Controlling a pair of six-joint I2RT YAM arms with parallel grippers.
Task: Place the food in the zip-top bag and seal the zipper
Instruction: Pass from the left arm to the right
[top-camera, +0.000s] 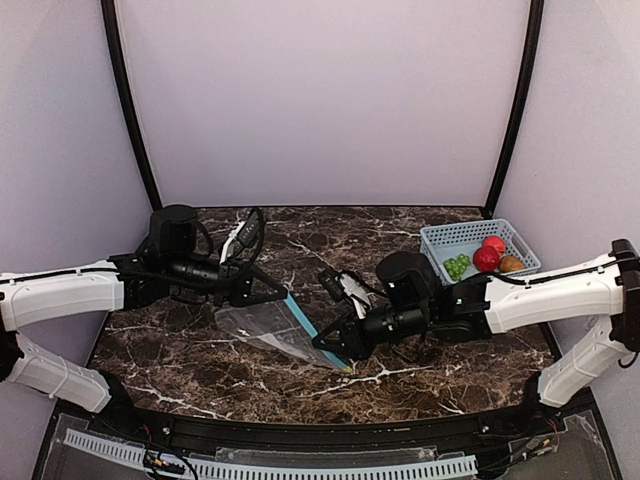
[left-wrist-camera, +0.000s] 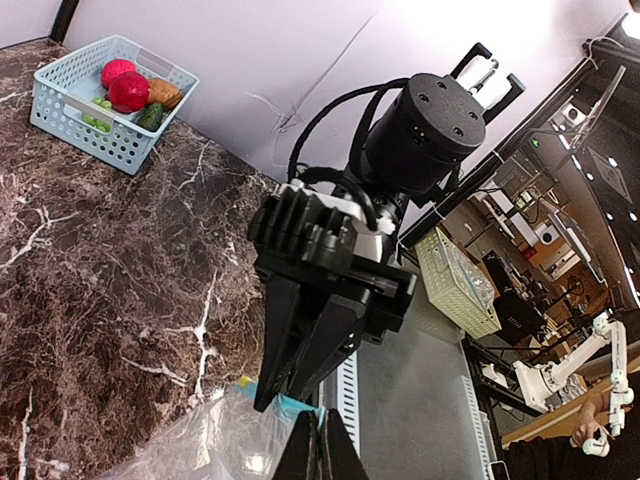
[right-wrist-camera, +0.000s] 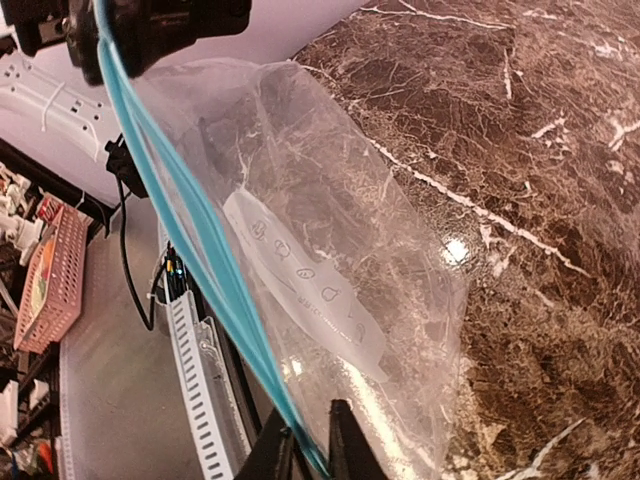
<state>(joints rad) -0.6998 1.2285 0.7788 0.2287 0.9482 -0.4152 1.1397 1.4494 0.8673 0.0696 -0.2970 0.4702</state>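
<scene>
The clear zip-top bag (top-camera: 262, 328) hangs stretched between my two grippers above the marble table. Its teal zipper (top-camera: 312, 328) runs diagonally from one gripper to the other. My left gripper (top-camera: 281, 293) is shut on the far end of the zipper (left-wrist-camera: 298, 405), fingers pressed together (left-wrist-camera: 322, 452). My right gripper (top-camera: 332, 347) is shut on the near end, with the teal strip (right-wrist-camera: 226, 306) passing between its fingers (right-wrist-camera: 312, 452). The bag (right-wrist-camera: 340, 250) looks empty. The food lies in the basket: two red fruits (top-camera: 488, 256), green grapes (top-camera: 457, 266) and a brown-orange one (top-camera: 511, 264).
The light-blue basket (top-camera: 440, 236) stands at the table's back right; it also shows in the left wrist view (left-wrist-camera: 90, 112). Marble table (top-camera: 200, 370) is ringed by a black frame and pale walls. A slotted white cable duct (top-camera: 300, 466) runs along the near edge.
</scene>
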